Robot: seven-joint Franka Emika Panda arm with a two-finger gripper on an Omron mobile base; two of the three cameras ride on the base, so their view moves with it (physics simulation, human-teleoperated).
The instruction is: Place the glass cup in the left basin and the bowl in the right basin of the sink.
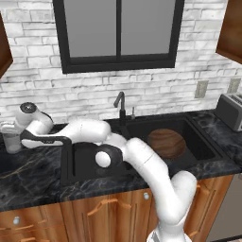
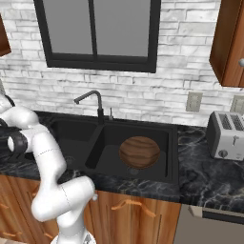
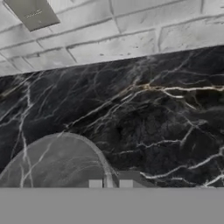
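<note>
In the left base view the end effector (image 1: 16, 137) reaches far left over the dark marble worktop (image 1: 28, 172), right at the glass cup (image 1: 11, 137) that stands upright left of the sink (image 1: 142, 142); whether it grips the cup I cannot tell. The right base view shows the bowl (image 2: 139, 152) lying flat in the right basin (image 2: 157, 136), the left basin (image 2: 71, 136) beside it. In the hand view the cup's rounded rim (image 3: 57, 157) sits close against the finger tips, open worktop beyond running to the brick wall (image 3: 109, 30).

Arm stretched far left, elbow bent low, wrist level; gripper (image 1: 10, 134) at extreme reach, finger spacing unreadable.
</note>
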